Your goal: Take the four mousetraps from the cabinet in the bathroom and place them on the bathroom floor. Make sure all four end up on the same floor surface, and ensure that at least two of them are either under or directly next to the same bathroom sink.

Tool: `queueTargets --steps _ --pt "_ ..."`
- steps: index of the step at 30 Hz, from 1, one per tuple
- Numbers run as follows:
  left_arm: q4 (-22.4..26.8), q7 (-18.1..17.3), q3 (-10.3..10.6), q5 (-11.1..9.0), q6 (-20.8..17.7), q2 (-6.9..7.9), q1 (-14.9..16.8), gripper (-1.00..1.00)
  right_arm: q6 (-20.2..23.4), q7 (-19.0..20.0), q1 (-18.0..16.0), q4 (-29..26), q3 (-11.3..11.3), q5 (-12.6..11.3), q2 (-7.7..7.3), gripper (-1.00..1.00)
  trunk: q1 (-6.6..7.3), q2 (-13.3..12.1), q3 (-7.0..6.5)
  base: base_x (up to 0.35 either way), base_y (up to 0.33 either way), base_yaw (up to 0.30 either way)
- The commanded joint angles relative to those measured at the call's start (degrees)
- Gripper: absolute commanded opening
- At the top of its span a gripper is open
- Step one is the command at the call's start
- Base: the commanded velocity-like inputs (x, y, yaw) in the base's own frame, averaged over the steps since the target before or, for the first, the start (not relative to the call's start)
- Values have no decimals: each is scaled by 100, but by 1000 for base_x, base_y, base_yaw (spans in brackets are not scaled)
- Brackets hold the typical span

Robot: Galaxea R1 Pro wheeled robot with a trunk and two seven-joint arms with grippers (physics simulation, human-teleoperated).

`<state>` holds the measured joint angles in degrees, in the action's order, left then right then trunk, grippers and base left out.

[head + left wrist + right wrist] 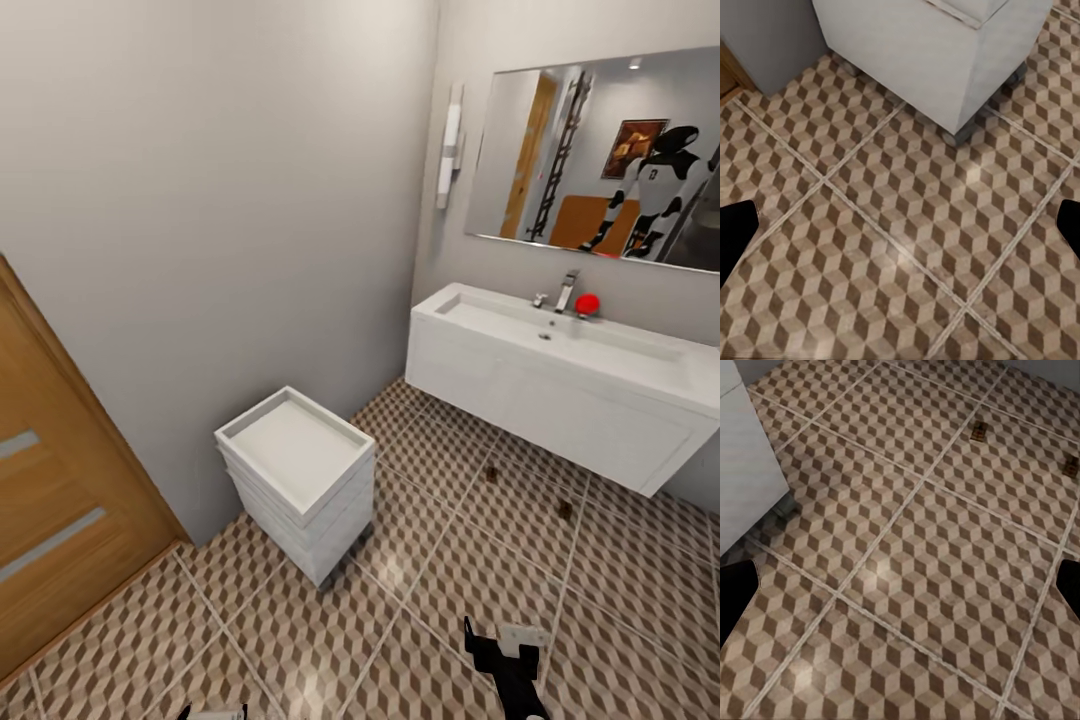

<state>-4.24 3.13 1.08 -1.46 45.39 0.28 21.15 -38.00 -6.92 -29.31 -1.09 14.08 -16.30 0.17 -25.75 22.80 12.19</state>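
Two mousetraps lie on the bathroom floor well ahead of the right gripper, just in front of the wall-hung sink. Both grippers hang wide and empty over the tiles, the left gripper near the white drawer unit.
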Motion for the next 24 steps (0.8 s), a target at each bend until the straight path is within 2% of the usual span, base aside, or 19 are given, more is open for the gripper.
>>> queueTargets --steps 1,24 --pt "-24 12 15 -12 33 -1 12 100 -14 -29 -4 4 51 -31 1 100 -3 11 11 0 0 210" --pt "-24 12 15 -12 32 -1 12 100 -14 -29 -4 4 51 -31 1 100 -3 11 11 0 0 212"
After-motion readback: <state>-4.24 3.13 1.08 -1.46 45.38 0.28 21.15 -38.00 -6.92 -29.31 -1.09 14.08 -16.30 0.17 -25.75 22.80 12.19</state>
